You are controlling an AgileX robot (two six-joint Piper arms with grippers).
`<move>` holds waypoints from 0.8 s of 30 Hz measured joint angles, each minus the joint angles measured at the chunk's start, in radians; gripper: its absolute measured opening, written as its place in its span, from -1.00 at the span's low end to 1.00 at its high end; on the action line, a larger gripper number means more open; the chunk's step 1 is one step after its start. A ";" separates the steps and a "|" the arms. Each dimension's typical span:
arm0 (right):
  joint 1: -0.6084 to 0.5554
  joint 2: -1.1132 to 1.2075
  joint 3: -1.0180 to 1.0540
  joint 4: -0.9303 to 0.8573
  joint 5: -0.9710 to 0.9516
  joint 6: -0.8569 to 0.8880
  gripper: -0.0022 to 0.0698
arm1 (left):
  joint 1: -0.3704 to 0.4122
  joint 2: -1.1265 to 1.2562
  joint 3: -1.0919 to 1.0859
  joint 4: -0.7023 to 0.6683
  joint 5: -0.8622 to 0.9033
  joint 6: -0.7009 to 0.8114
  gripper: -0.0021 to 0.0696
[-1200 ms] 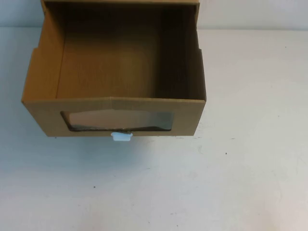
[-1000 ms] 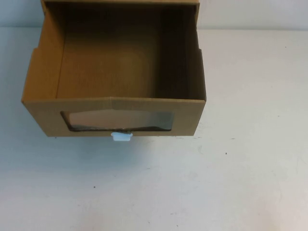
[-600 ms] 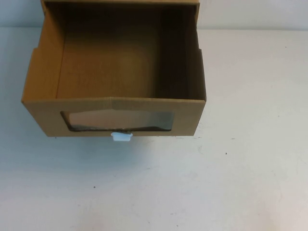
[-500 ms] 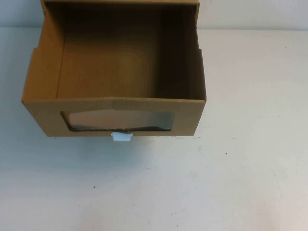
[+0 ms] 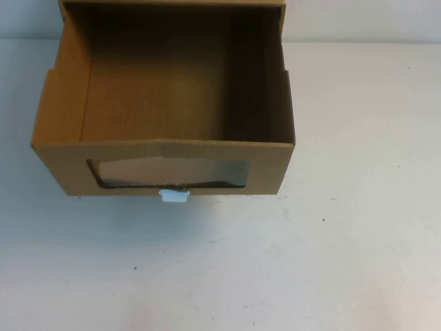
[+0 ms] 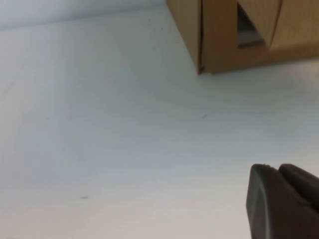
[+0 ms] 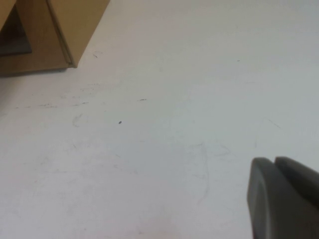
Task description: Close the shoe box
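Observation:
The shoe box point(image 5: 164, 148) is a brown cardboard drawer, pulled out toward me and empty inside. Its front has a clear window point(image 5: 169, 172) with a small white pull tab point(image 5: 173, 196) below it. Neither arm shows in the high view. My left gripper point(image 6: 276, 169) is shut and empty above the bare table, with the box's front corner point(image 6: 209, 45) well ahead of it. My right gripper point(image 7: 274, 162) is shut and empty above the table, with the box's other front corner point(image 7: 60, 40) far ahead.
The box's outer sleeve point(image 5: 172, 3) sits at the back edge of the white table point(image 5: 344, 207). The table carries only small dark specks point(image 5: 324, 220).

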 joint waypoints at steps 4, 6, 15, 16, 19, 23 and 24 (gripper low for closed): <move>0.000 0.000 0.000 0.000 0.000 0.000 -0.97 | 0.000 0.000 0.000 -0.197 -0.094 -0.172 -0.95; 0.000 0.000 0.000 0.000 0.000 0.000 -0.97 | 0.000 0.000 0.000 -0.322 -0.171 -0.244 -0.95; 0.000 0.000 0.000 0.000 0.000 0.000 -0.97 | 0.000 0.017 -0.090 -0.420 -0.224 -0.255 -0.95; 0.000 0.000 0.000 0.000 0.000 0.000 -0.97 | 0.000 0.039 -0.143 -0.412 -0.188 -0.237 -0.95; 0.000 0.000 0.000 0.000 0.000 0.000 -0.97 | 0.000 0.188 -0.345 -0.378 -0.053 -0.155 -0.95; 0.000 0.000 0.000 0.000 0.000 0.000 -0.97 | 0.000 0.457 -0.637 -0.348 0.110 -0.041 -0.95; 0.000 0.000 0.000 0.000 0.000 0.000 -0.97 | 0.000 0.536 -0.722 -0.346 0.156 -0.004 -0.95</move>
